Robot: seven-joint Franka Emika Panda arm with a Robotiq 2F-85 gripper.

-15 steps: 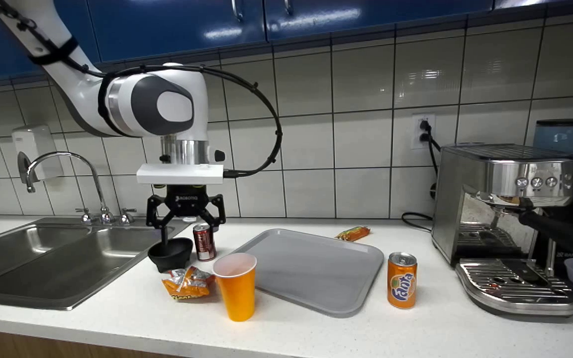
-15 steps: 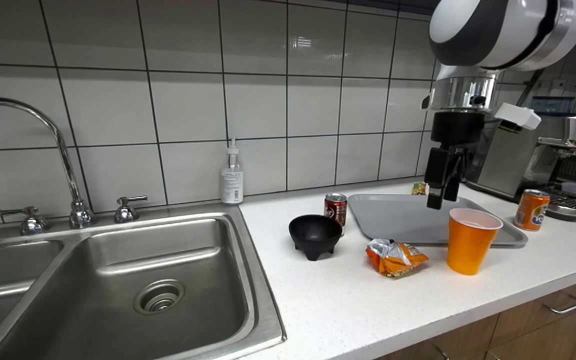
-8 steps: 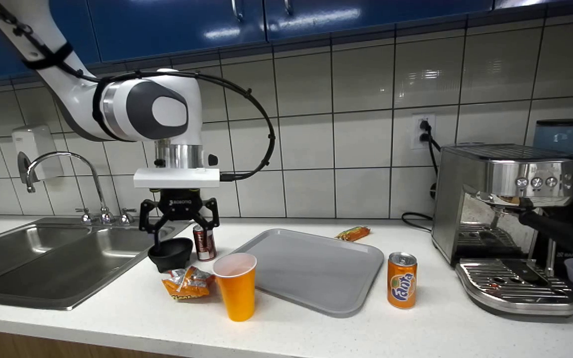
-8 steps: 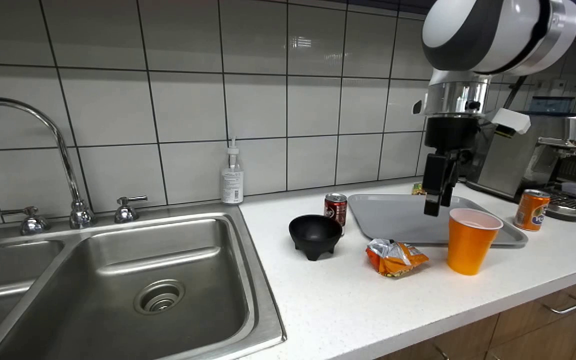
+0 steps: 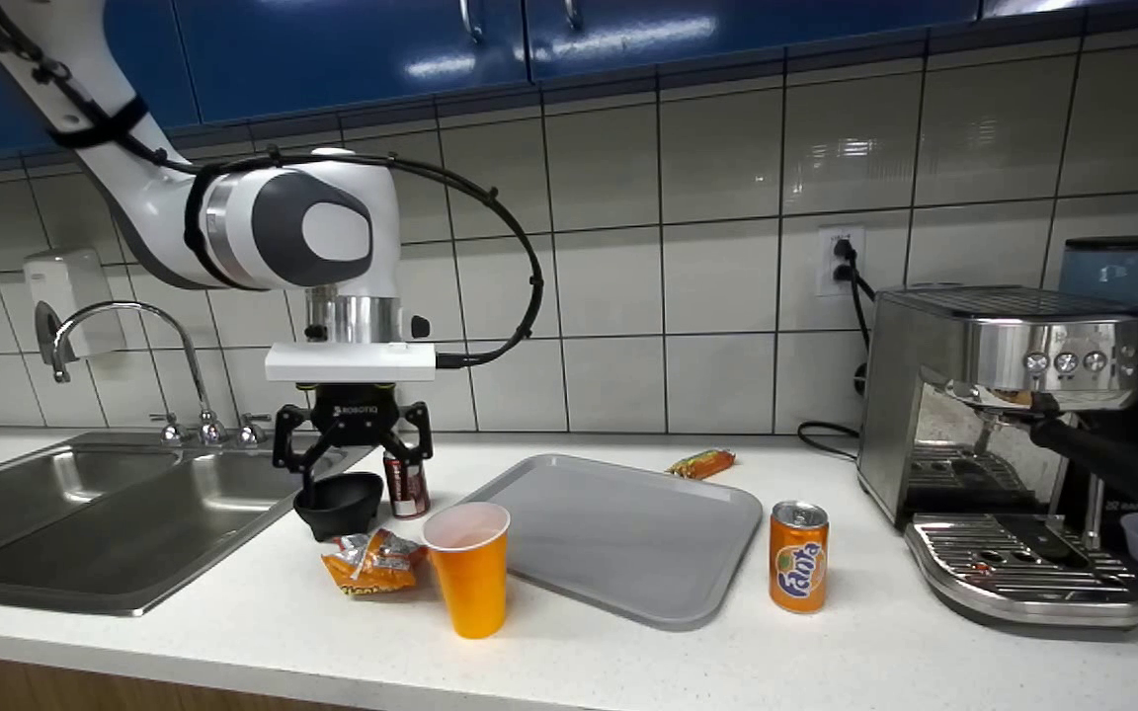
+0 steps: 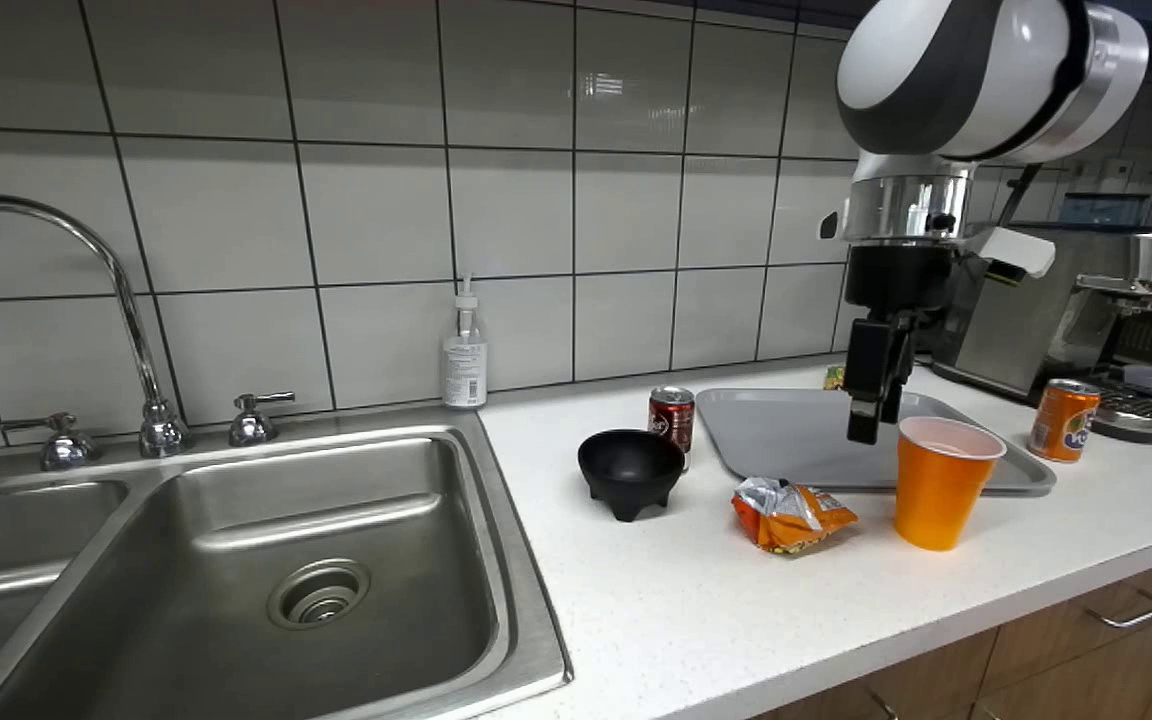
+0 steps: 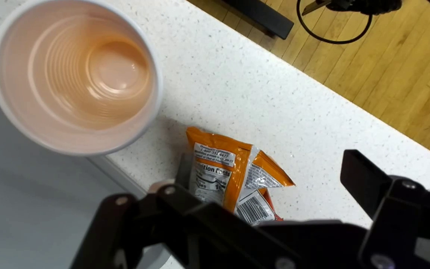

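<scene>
A wall of pale tiles [image 5: 722,281] spans the background of both exterior views, above a white speckled surface [image 5: 628,657]. In an exterior view the Franka arm [image 5: 312,222] enters from the upper left; a steel double sink [image 5: 154,533] occupies the lower left, and a stainless espresso machine [image 5: 1009,351] stands at the right. A grey tray [image 5: 618,538] lies flat near centre. The claw [image 5: 362,474] points downward left of centre, its fingers [image 7: 364,179] spread wide and empty. An orange plastic cup [image 5: 475,588], pale inside, stands upright just beside the tray; its mouth fills the upper left of the wrist view. A black footed bowl [image 5: 339,509] sits farther left, near the sink. The orange snack bag [image 7: 237,175] lies crumpled on the surface between cup and bowl; in the wrist view it appears at lower centre, between the fingers, with its nutrition panel and barcode showing, while in both exterior views a gap separates it from the claw above. A Fanta can [image 5: 798,558] stands upright right of the tray, toward the lower right. A dark red soda can [image 5: 406,489] stands just behind the bowl. Smallest, a bright packet [image 5: 702,464] lies at the tray's far edge.
</scene>
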